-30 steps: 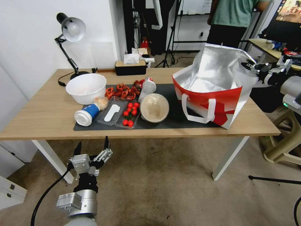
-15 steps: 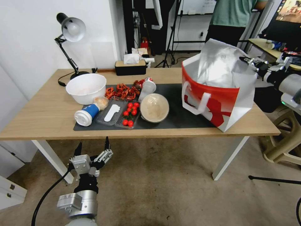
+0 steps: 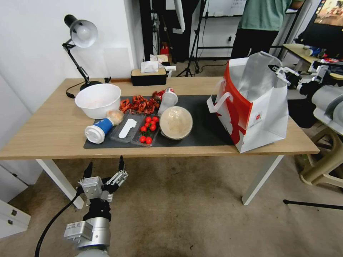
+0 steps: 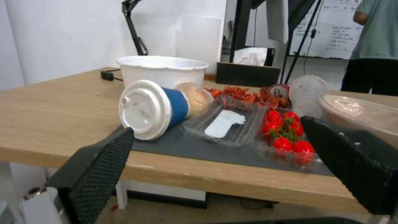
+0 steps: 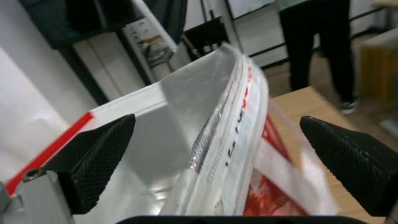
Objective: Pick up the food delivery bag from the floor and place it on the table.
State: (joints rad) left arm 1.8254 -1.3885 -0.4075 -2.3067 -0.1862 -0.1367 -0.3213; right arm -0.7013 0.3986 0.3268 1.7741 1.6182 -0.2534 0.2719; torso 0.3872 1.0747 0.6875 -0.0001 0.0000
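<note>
**Bag upright at the counter's right end, right end effector spread at its rim**

The head view showed the food delivery bag (image 3: 262, 107) standing upright on the counter (image 3: 50, 132), at the right end, partly on the dark grey mat (image 3: 207, 121). Its height ran vertically and its mouth opened upward. A red-and-white face with a white loop handle (image 3: 218, 101) turned toward the counter's middle, while a white side with a small red logo faced the camera. Silver foil lined the inside.

The right end effector (image 3: 282, 73) sat at the bag's upper right rim in the head view. The right wrist view gave what that view could not: the two black fingers (image 5: 95, 158) stood wide apart, with the bag's top edge (image 5: 219, 146) running between them, touching neither. They held nothing.

The left end effector (image 3: 104, 171) hung low over the floor (image 3: 185, 214), in front of the counter's edge, its fingers open and empty. The left wrist view looked across the counter at a tipped blue cup (image 4: 155, 107), a white bowl (image 4: 161, 70) and cherry tomatoes (image 4: 286, 130) in a clear tray.
</note>
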